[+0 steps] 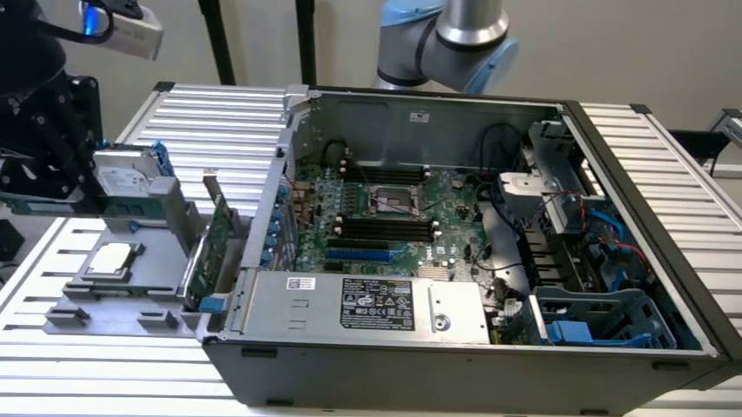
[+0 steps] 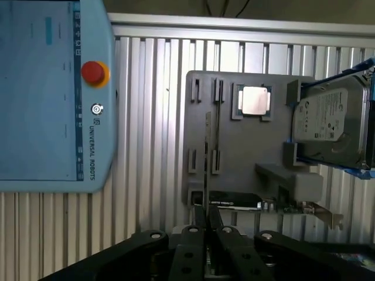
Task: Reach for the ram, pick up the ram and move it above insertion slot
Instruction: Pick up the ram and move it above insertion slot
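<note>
My black gripper [image 1: 41,184] hangs at the exterior view's far left, over the grey parts fixture [image 1: 116,291] and outside the open computer case. A thin green ram stick [image 1: 47,207] lies level under the gripper. In the wrist view the ram [image 2: 206,170] shows edge-on as a narrow strip running out from between the fingers, and the gripper [image 2: 207,215] is shut on it. The black memory slots [image 1: 383,228] lie parallel on the motherboard inside the case, well toward the exterior view's right of the gripper. The slots look unoccupied.
The fixture [image 2: 246,164] carries a hard drive [image 1: 122,180] [image 2: 328,117], a processor chip [image 1: 110,259] [image 2: 255,100] and an upright expansion card [image 1: 208,252]. A teach pendant [image 2: 53,93] lies on the slatted table. The case wall [image 1: 278,200] stands between fixture and motherboard.
</note>
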Robot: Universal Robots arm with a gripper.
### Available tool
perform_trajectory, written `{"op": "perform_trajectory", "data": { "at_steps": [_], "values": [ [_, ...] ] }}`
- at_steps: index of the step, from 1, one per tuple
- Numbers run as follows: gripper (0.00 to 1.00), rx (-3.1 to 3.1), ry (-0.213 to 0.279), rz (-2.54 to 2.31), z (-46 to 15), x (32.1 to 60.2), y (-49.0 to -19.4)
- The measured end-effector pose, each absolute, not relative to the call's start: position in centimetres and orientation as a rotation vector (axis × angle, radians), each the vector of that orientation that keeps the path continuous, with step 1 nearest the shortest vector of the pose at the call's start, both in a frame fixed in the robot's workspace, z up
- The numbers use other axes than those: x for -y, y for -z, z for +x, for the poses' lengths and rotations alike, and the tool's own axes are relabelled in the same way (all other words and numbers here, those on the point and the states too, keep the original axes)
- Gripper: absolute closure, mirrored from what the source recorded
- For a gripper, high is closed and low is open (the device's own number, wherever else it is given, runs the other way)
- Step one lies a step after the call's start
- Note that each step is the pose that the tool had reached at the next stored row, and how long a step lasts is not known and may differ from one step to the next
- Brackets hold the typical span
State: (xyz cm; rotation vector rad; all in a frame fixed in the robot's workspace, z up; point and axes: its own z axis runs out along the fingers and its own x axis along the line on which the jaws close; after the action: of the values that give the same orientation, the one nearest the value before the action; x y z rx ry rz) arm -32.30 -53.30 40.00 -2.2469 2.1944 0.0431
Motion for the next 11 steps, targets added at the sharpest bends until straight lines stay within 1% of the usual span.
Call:
{"op": "perform_trajectory", "data": {
  "at_steps": [6,11],
  "values": [
    [0.86,-2.198,-0.052,-2.251,-29.6,53.3,-42.4],
    [0.86,-2.200,-0.057,-2.253,-27.3,53.3,-43.7]
  ]
}}
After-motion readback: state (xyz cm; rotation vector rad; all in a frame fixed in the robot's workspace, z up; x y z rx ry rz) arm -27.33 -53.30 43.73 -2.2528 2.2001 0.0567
